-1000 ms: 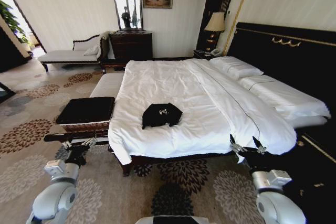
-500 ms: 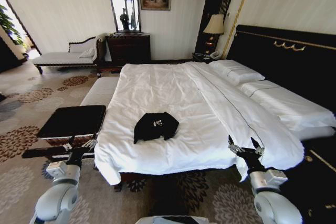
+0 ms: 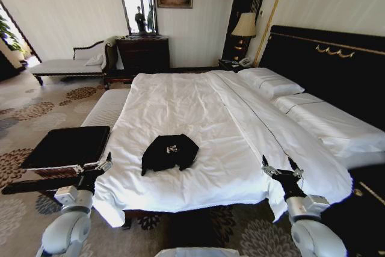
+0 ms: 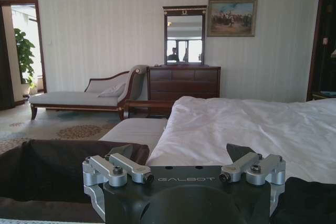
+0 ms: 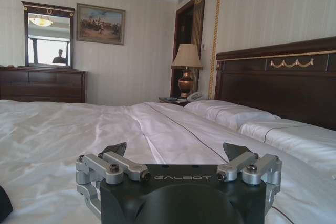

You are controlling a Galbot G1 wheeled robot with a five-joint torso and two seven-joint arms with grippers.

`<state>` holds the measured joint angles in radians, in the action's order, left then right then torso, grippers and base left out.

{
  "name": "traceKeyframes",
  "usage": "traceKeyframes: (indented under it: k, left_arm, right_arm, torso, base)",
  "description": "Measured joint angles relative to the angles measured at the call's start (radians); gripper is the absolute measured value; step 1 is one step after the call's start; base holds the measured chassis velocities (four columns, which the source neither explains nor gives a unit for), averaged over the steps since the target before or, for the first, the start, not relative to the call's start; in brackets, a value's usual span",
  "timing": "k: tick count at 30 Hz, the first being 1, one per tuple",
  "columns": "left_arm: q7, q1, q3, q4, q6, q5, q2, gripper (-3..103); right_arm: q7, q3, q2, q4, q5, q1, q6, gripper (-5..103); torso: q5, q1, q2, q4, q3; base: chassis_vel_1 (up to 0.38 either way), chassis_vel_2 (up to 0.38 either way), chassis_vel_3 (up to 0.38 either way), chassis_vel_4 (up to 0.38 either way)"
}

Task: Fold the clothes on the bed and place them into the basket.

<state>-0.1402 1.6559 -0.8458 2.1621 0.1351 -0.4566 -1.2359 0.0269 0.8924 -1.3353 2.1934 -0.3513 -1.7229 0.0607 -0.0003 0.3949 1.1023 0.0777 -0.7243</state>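
Head view: the black T-shirt [image 3: 169, 152] lies crumpled in a loose heap on the white duvet of the bed [image 3: 198, 106], lower centre of the frame, near the foot edge, small white lettering showing on top. It touches neither gripper.

The basket [image 3: 65, 147], brown wicker with a black top, stands on the near end of a bench at the left of the frame, just beside the bed's corner. The pale striped bench [image 3: 107, 108] extends behind it along the bed's left side.

Left gripper [image 3: 91, 169]: low at lower left, between the basket and the duvet corner, fingers apart, holding nothing. In the left wrist view the left gripper [image 4: 185, 157] has its fingers [image 4: 118, 153] spread wide, the black basket top behind them at lower left and the duvet at right.

Right gripper [image 3: 281, 167]: lower right of the frame, at the duvet's foot edge, fingers apart, empty. In the right wrist view the right gripper [image 5: 178, 153] has its fingers [image 5: 234, 151] spread over white duvet; a sliver of the T-shirt [image 5: 4, 203] shows at the bottom left edge.

Pillows [image 3: 271, 80] lie against the black headboard [image 3: 325, 58], upper right.
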Motion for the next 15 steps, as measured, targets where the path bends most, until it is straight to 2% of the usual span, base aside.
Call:
traceKeyframes:
  k: [7, 15]
  left_arm:
    - [0.001, -0.003, 0.005, -0.001, 0.0, 0.001, 0.004, 100]
    - [0.001, -0.009, 0.01, -0.01, 0.0, 0.002, 0.01, 100]
  right_arm:
    - [-0.01, -0.001, -0.002, -0.007, -0.001, 0.001, -0.016, 100]
    - [-0.008, -0.014, -0.005, -0.019, 0.006, 0.012, -0.02, 100]
  torso:
    - [0.0007, 0.001, 0.0, 0.0002, -0.001]
    - [0.0003, 0.001, -0.001, 0.0001, -0.001]
  base:
    - [-0.042, 0.033, 0.032, -0.032]
    - [-0.11, 0.12, 0.132, -0.119]
